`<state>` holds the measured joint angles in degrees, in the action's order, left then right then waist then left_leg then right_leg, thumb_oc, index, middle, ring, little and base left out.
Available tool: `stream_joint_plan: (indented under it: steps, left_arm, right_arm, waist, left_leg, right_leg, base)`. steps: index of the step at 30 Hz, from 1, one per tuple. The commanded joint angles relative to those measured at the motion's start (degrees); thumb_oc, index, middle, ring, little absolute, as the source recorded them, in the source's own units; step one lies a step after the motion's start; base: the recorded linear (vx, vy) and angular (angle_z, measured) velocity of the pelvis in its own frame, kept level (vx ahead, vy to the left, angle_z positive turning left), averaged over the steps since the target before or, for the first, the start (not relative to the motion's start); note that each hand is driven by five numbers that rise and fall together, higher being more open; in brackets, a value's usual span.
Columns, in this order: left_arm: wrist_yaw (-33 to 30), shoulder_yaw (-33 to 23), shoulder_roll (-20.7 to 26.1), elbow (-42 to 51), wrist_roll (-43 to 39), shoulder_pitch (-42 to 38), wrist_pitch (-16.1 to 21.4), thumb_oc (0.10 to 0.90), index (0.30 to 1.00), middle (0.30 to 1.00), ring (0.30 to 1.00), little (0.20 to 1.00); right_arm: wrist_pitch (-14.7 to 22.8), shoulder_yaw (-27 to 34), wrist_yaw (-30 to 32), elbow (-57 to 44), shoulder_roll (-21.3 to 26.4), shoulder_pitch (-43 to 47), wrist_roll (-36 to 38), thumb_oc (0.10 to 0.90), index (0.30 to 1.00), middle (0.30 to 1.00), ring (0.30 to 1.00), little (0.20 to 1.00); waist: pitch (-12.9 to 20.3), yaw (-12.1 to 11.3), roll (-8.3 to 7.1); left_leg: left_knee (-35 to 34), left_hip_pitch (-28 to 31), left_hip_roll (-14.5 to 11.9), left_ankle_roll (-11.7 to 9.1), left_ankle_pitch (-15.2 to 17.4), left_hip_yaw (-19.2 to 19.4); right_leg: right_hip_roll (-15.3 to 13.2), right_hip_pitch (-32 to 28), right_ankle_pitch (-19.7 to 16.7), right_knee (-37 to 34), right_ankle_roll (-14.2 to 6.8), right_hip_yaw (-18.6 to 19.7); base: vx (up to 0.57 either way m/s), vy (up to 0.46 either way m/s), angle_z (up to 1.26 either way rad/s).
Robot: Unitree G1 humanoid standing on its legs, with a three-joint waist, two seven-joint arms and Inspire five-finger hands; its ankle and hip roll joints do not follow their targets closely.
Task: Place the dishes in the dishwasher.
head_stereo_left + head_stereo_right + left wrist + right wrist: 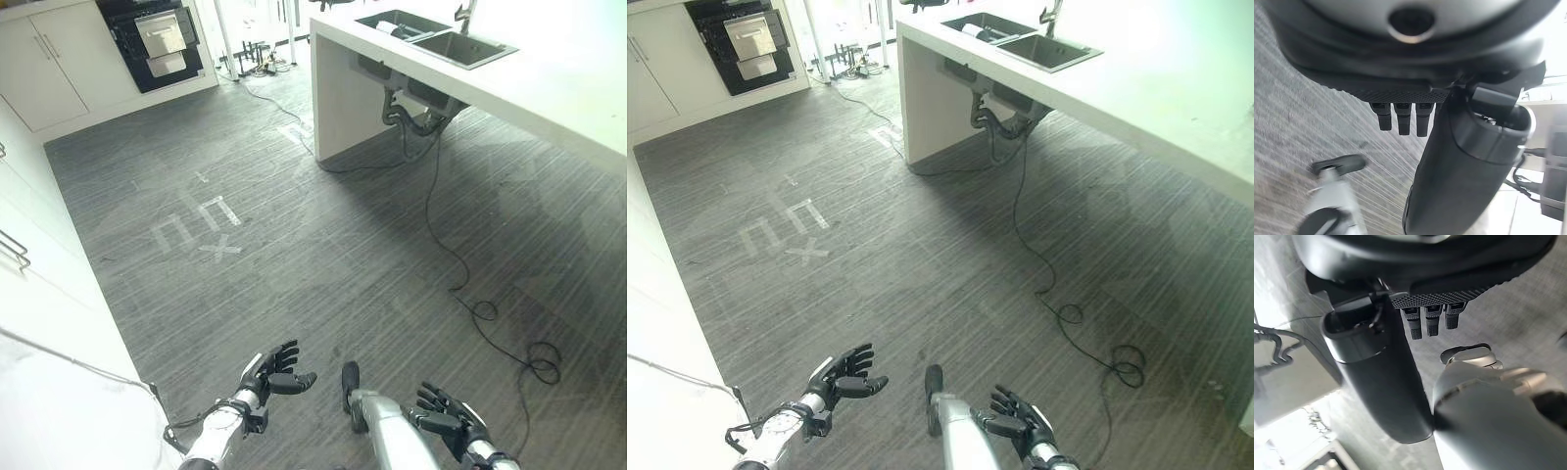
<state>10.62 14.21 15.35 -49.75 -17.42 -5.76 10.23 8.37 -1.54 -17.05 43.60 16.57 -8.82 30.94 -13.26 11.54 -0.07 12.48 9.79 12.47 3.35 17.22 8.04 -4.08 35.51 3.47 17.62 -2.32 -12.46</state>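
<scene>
Left eye view: both hands hang low over the grey floor [323, 264], holding nothing. The left hand [271, 373] has its fingers loosely spread and relaxed, thumb standing out to the side. The right hand [449, 415] likewise has its fingers apart and slack. The wrist views agree: straight fingertips with bare floor past them.

Task items: no dish can be made out for certain. A pale object [388, 27] lies in the sink [436, 39] on the white counter [549, 88], at the far right; it may be a dish, but it is too small to tell. A dark closed appliance [157, 39] with pale sheets on its front stands in the far cabinets [49, 64], well apart from the sink; it is probably an oven.

Risks, as a judgement:
- A loose black cable [470, 294] runs from under the sink across the floor and ends in a coil [537, 360] near the right side. A step toward the sink could snag it and cause a stumble.
- More cables [260, 83] lie on the floor near the far wall, on the line between counter and appliance.
- The white counter [29, 323] just beside the left arm leaves little margin for a swing or turn on that side.
- The carry from sink to dishwasher may cross the open floor; a weak grasp could drop a dish there.

White tape marks [196, 227] lie flat on the floor and obstruct nothing.
</scene>
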Motion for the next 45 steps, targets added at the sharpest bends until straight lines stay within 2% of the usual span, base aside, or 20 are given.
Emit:
stream_joint_plan:
  steps: [1, 3, 5, 6, 7, 8, 9, 12, 17, 18, 22, 26, 29, 30, 32, 34, 37, 40, 42, 45]
  left_arm:
    - [1.21, -0.62, 1.34, 5.46, 2.04, 0.01, 2.52, 0.8, 0.9, 0.9, 0.9, 0.9]
    - [0.7, -0.85, 1.04, 5.51, 2.09, 0.37, 1.34, 0.8, 0.9, 0.9, 0.9, 0.9]
    - [0.3, -0.89, 0.62, 5.78, 0.95, 1.62, 0.62, 0.8, 0.9, 0.9, 0.9, 0.9]
    - [0.34, -0.92, 0.66, 5.89, 0.92, 1.73, 0.63, 0.8, 0.9, 0.9, 0.9, 0.9]
    - [0.35, -1.24, 0.65, 6.99, 1.1, 2.68, 0.6, 0.8, 0.9, 0.9, 0.9, 0.9]
    - [-0.21, -2.1, 0.83, 8.87, 1.94, 4.13, -0.1, 0.8, 0.9, 0.9, 0.9, 0.9]
    - [-0.09, -2.83, 1.18, 9.53, 2.23, 4.48, -0.94, 0.8, 0.9, 0.9, 0.9, 0.9]
    - [1.69, -3.48, 1.69, 9.27, 2.69, 4.42, -1.12, 0.8, 0.9, 0.9, 0.9, 0.9]
    - [1.45, -4.07, 2.09, 8.6, 2.39, 5.85, -0.36, 0.8, 0.9, 0.9, 0.9, 0.9]
    - [1.79, -4.43, 2.12, 8.45, 2.18, 6.36, -0.34, 0.8, 0.9, 0.9, 0.9, 0.9]
    - [3.6, -5.39, 2.16, 9.5, 0.78, 8.5, 0.64, 0.8, 0.9, 0.9, 0.9, 0.9]
    - [5.38, -7.02, 2.73, 10.56, 0.52, 9.55, 0.1, 0.8, 0.9, 0.9, 0.9, 0.9]
    - [5.25, -6.35, 3.84, 9.37, 2.47, 8.46, 0.34, 0.8, 0.9, 0.9, 0.9, 0.9]
    - [5.44, -5.99, 4.39, 9.62, 2.69, 7.77, -0.26, 0.8, 0.9, 0.9, 0.9, 0.9]
    - [5.07, -5.11, 5.14, 10.26, 2.71, 6.95, -1.33, 0.8, 0.9, 0.9, 0.9, 0.9]
    - [3.98, -3.95, 5.8, 10.62, 3.05, 6.16, -2.24, 0.8, 0.9, 0.9, 0.9, 0.9]
    - [5.83, -2.9, 5.86, 10.15, -0.05, 5.46, -1.66, 0.8, 0.9, 0.9, 0.9, 0.9]
    - [7.12, -2.83, 5.77, 10.82, -3.5, 5.46, -1.51, 0.8, 0.9, 0.9, 0.9, 0.9]
    - [7.17, -2.97, 6.0, 10.64, -2.8, 4.86, -2.32, 0.8, 0.9, 0.9, 0.9, 0.9]
    - [8.0, -2.65, 4.56, 4.9, 1.48, 3.71, 1.49, 0.8, 0.9, 0.9, 0.9, 0.9]
  right_arm:
    - [4.17, -0.66, -1.23, -3.99, 3.29, 1.82, 1.58, 0.8, 0.9, 0.9, 0.9, 0.9]
    - [3.92, -1.33, -0.58, -4.2, 3.71, 2.43, 1.75, 0.8, 0.9, 0.9, 0.9, 0.9]
    - [3.7, -3.38, 0.58, -5.64, 5.15, 4.63, 1.18, 0.8, 0.9, 0.9, 0.9, 0.9]
    - [3.68, -3.47, 0.64, -5.78, 5.21, 4.71, 1.13, 0.8, 0.9, 0.9, 0.9, 0.9]
    - [3.88, -4.03, 0.84, -6.82, 6.07, 5.09, 0.56, 0.8, 0.9, 0.9, 0.9, 0.9]
    - [3.56, -4.16, 0.76, -8.27, 7.28, 5.14, -0.17, 0.8, 0.9, 0.9, 0.9, 0.9]
    - [3.36, -3.99, 0.71, -8.52, 7.89, 5.25, 0.12, 0.8, 0.9, 0.9, 0.9, 0.9]
    - [3.95, -3.92, 0.52, -8.1, 8.56, 5.97, 1.17, 0.8, 0.9, 0.9, 0.9, 0.9]
    - [3.17, -5.71, 2.14, -6.44, 7.08, 8.1, -0.32, 0.8, 0.9, 0.9, 0.9, 0.9]
    - [3.22, -6.26, 2.65, -6.02, 6.66, 7.91, -0.58, 0.8, 0.9, 0.9, 0.9, 0.9]
    - [3.13, -6.83, 3.01, -5.25, 6.25, 7.33, -1.66, 0.8, 0.9, 0.9, 0.9, 0.9]
    - [3.14, -5.93, 2.56, -4.72, 6.25, 6.33, -2.74, 0.8, 0.9, 0.9, 0.9, 0.9]
    - [4.38, -4.58, 1.9, -3.63, 5.64, 5.56, -1.34, 0.8, 0.9, 0.9, 0.9, 0.9]
    - [4.67, -4.55, 3.07, -4.25, 5.18, 5.41, -0.79, 0.8, 0.9, 0.9, 0.9, 0.9]
    - [4.96, -4.43, 4.93, -5.03, 4.28, 5.49, -0.02, 0.8, 0.9, 0.9, 0.9, 0.9]
    - [4.57, -4.26, 6.67, -6.22, 3.25, 5.22, -1.32, 0.8, 0.9, 0.9, 0.9, 0.9]
    - [5.12, -5.46, 6.43, -4.79, 3.31, 5.77, -3.12, 0.8, 0.9, 0.9, 0.9, 0.9]
    - [6.12, -5.24, 6.15, -3.92, 3.76, 5.61, -2.77, 0.8, 0.9, 0.9, 0.9, 0.9]
    - [6.65, -3.62, 4.96, -3.28, 4.32, 4.54, -0.99, 0.8, 0.9, 0.9, 0.9, 0.9]
    - [8.35, -0.46, 0.75, 0.12, 4.15, 2.95, 0.64, 0.8, 0.9, 0.9, 0.9, 0.9]
  waist:
    - [1.97, -0.94, -0.86]
    - [2.88, -0.93, -0.51]
    - [4.5, -1.79, 1.12]
    - [4.68, -1.87, 0.87]
    - [4.61, -2.55, 0.62]
    - [4.2, -3.96, -0.64]
    - [3.58, -4.82, -1.43]
    - [1.98, -6.76, -1.34]
    - [0.92, -9.78, -0.54]
    - [1.21, -10.37, 1.26]
    - [1.11, -11.96, 3.1]
    - [0.99, -12.07, 2.41]
    - [2.1, -11.64, 1.53]
    - [2.54, -11.14, 1.4]
    - [3.1, -10.05, 2.03]
    - [3.28, -8.59, 2.45]
    - [2.18, -7.37, 4.19]
    - [0.37, -5.37, 4.43]
    - [-0.2, -3.51, 3.31]
    - [-0.83, -2.13, 0.97]
  left_leg:
    - [4.7, -1.47, -5.92, -0.43, 5.85, -3.47]
    - [4.7, 1.69, -6.1, -1.43, 6.15, -3.98]
    - [4.7, 7.56, -8.66, -7.51, -10.14, -4.05]
    - [4.7, 7.63, -8.47, -7.79, -11.68, -4.01]
    - [13.43, 4.12, -9.14, -9.31, -16.58, -3.52]
    - [30.21, -5.53, -10.39, -9.99, -19.66, -2.76]
    - [39.75, -12.57, -12.68, -9.59, -19.77, -1.79]
    - [42.62, -22.36, -12.9, -7.99, -18.22, -0.56]
    - [4.7, -20.59, -9.7, -5.36, -14.47, 3.0]
    - [4.7, -25.25, -11.25, -5.95, -12.73, 0.08]
    - [4.7, -31.64, -14.22, -7.32, -15.1, -2.81]
    - [4.7, -30.18, -15.36, -5.81, -15.22, 1.16]
    - [4.7, -26.44, -12.36, -2.7, -11.72, 0.46]
    - [4.7, -25.03, -11.49, -1.64, -10.58, 0.43]
    - [4.7, -23.01, -10.58, -0.18, -8.94, -0.18]
    - [4.7, -20.54, -8.49, 2.16, -6.34, -0.62]
    - [4.7, -17.99, -9.15, 2.67, -4.66, -0.91]
    - [4.7, -14.63, -9.19, 2.17, -2.95, -2.21]
    - [4.7, -12.28, -8.08, 1.91, -1.19, -4.12]
    - [4.7, -7.57, -6.76, 0.33, 2.05, -4.96]
  right_leg:
    - [-2.79, -12.14, -2.62, -0.43, -7.03, 1.22]
    - [-2.05, -13.9, -3.54, -0.43, -6.12, 2.19]
    - [0.13, -18.05, -1.88, -0.43, -3.22, 1.7]
    - [-0.02, -18.14, -1.7, -0.43, -3.08, 1.89]
    - [0.46, -20.46, -0.02, -0.43, -1.88, 2.56]
    - [0.08, -23.83, 2.34, -0.43, -0.2, 3.13]
    - [-0.32, -25.94, 3.85, -0.43, 1.0, 2.91]
    - [-0.08, -29.84, 5.99, -0.43, 1.89, 2.45]
    - [0.89, -32.83, 8.87, -0.43, -0.62, 5.72]
    - [2.94, -33.35, 9.59, -0.43, -0.84, 6.35]
    - [4.6, -35.15, 11.58, -0.43, -0.76, 7.27]
    - [2.26, -38.48, 13.82, -0.43, -1.73, 6.15]
    - [2.09, -42.45, 15.43, -0.43, -1.54, 7.1]
    - [2.05, -43.84, 15.0, -0.43, -1.54, 6.77]
    - [2.05, -46.12, 7.93, -0.43, -2.87, 5.6]
    - [1.62, -38.79, -2.94, 16.94, -7.09, 6.36]
    - [0.97, -29.62, -3.59, 24.84, -6.04, 3.59]
    - [2.46, -24.57, -0.81, 17.69, -5.1, 1.46]
    - [2.71, -23.32, -2.81, 5.21, -4.85, 2.03]
    - [-6.15, -11.78, -1.12, -0.43, -7.33, 3.62]
  base:
    - [0.47, -0.234, -0.03]
    - [0.49, -0.245, -0.07]
    - [0.52, -0.282, 0.09]
    - [0.34, -0.205, -0.06]
    - [0.37, -0.291, 0.0]
    - [0.44, -0.395, 0.02]
    - [0.34, -0.362, 0.13]
    - [0.2, -0.139, -0.19]
    - [0.39, 0.07, -0.99]
    - [0.41, 0.125, -0.46]
    - [0.33, 0.112, -0.64]
    - [0.42, 0.159, -1.11]
    - [0.63, 0.249, 0.07]
    - [0.64, 0.289, 0.0]
    - [0.4, 0.239, 0.2]
    - [0.37, 0.273, 0.14]
    - [0.23, 0.161, -0.12]
    - [0.26, -0.067, -0.34]
    - [0.35, -0.23, -0.08]
    - [0.48, -0.375, 0.59]
